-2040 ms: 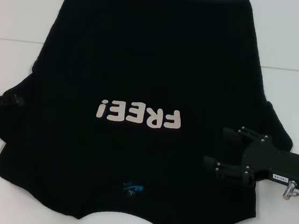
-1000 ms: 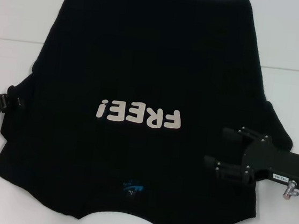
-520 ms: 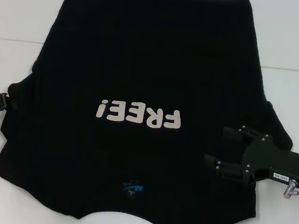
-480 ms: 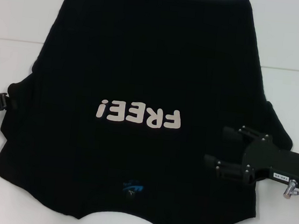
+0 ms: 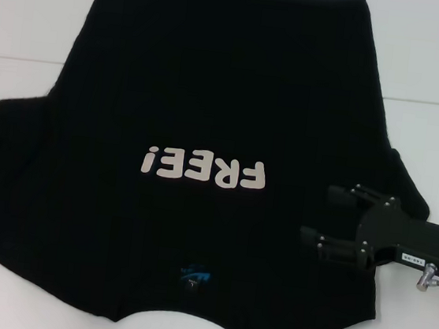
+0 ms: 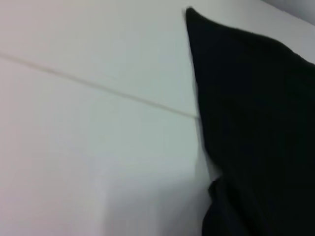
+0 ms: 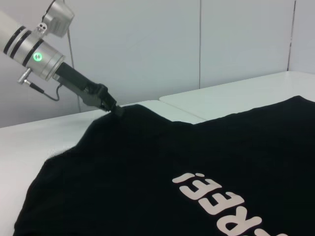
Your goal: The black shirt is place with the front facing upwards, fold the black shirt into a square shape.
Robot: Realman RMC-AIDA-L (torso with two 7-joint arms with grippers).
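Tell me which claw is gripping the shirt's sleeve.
The left claw, at the shirt's left edge, pinches the lifted sleeve. The right claw hangs open over the shirt's right side, holding nothing.

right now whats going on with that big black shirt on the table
The large black fabric T-shirt with white "FREE!" lettering lies front up on the white table, not yet folded. The left gripper is shut on the shirt's left sleeve at the table's left edge, lifting it slightly. The right gripper hovers open over the shirt's right side, holding nothing.
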